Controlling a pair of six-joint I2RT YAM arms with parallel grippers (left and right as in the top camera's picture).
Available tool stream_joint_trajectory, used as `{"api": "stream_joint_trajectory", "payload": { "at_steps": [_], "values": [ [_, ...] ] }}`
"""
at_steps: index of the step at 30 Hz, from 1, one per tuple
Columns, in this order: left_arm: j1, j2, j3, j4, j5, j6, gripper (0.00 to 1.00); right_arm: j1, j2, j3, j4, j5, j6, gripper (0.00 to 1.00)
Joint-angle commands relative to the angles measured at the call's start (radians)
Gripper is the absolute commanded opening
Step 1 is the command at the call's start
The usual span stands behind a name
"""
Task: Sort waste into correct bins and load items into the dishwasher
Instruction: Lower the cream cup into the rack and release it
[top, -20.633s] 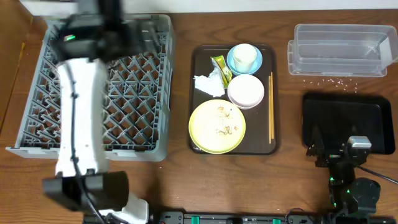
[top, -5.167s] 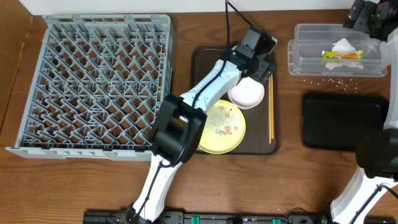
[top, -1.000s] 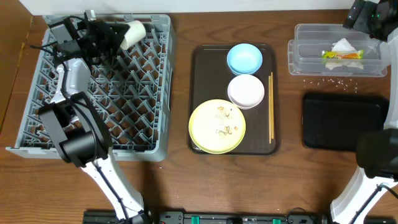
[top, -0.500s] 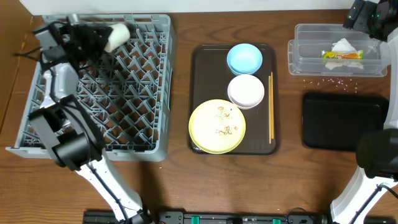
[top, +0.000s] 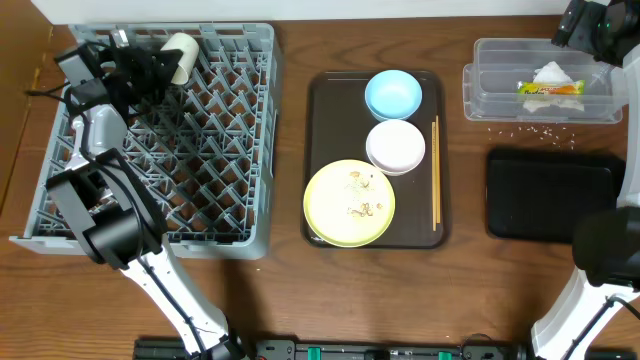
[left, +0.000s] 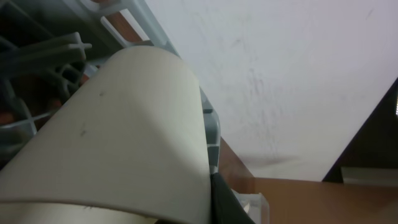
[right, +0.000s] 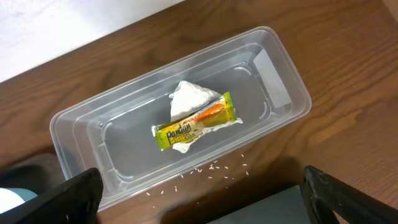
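**Two hands: one clamped on the cup, one spread wide above the tub**

Two arms are in view. At the upper left of the overhead view, the left hand (top: 152, 64) is closed tight on the white cup (top: 181, 55), which lies tilted on its side over the far side of the grey dish rack (top: 215, 150). Whether the cup touches the pegs cannot be told. In the left wrist view the cup (left: 124, 143) fills most of the frame, with one dark finger (left: 229, 202) pressed against its wall.

At the upper right, the right hand (top: 590, 22) hangs above the clear tub (top: 478, 92). In its wrist view its fingers (right: 53, 194) stand far apart, touching nothing. Inside the tub lie the crumpled napkin (right: 189, 98) and, partly on it, the green-and-yellow wrapper (right: 194, 123). Rice crumbs (top: 530, 127) are scattered on the table (top: 280, 290) just beside the tub, between it and the black tray (top: 550, 195).

On the brown tray (top: 320, 150) at centre sit the blue bowl (top: 393, 94), white bowl (top: 396, 146), yellow plate (top: 349, 204) and chopsticks (top: 436, 170).
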Motion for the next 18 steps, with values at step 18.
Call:
{"api": "stream_joint_trajectory", "payload": {
  "at_steps": [18],
  "values": [
    [0.118, 0.054, -0.002, -0.183, -0.028, 0.158, 0.27, -0.003, 0.001, -0.004, -0.001, 0.003, -0.008, 0.99]
  ]
}}
